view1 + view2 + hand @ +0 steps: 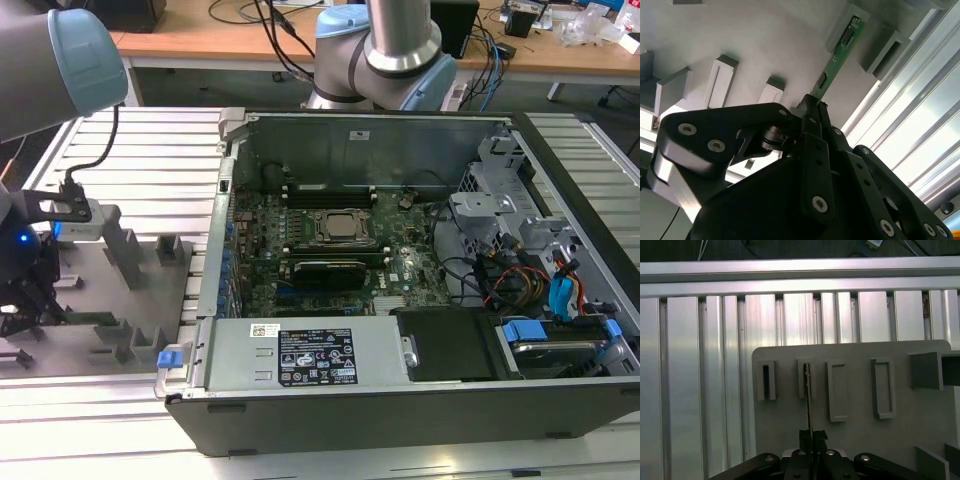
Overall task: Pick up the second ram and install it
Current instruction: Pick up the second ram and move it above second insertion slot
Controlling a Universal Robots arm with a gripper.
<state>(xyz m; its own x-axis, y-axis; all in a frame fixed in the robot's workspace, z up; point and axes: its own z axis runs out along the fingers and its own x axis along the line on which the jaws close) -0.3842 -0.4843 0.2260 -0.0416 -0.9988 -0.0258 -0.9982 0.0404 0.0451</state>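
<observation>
The open computer case (400, 425) is taking up the middle and the exterior view's right of the slatted metal surface (150, 160). The grey plate (855, 440) with its holder blocks (838, 390) is lying at the exterior view's left. That is where the gripper (812, 107) is working. It is closed on the near end of the second ram (837, 55), whose far end is sitting in one of the blocks.

My worry is the hold itself. The gripper is pinching the stick close to one end, so I think the stick could pivot or slip. If it is leaving the slot at a slant, the board could catch on the block and flex.

The second wrist view is showing the stick's flat green face and its tip in the block. The first wrist view is giving it edge-on, a thin line, and there it is looking straight with the slot. The exterior view is adding that the case's memory slots (325, 195) are well apart from the gripper.
</observation>
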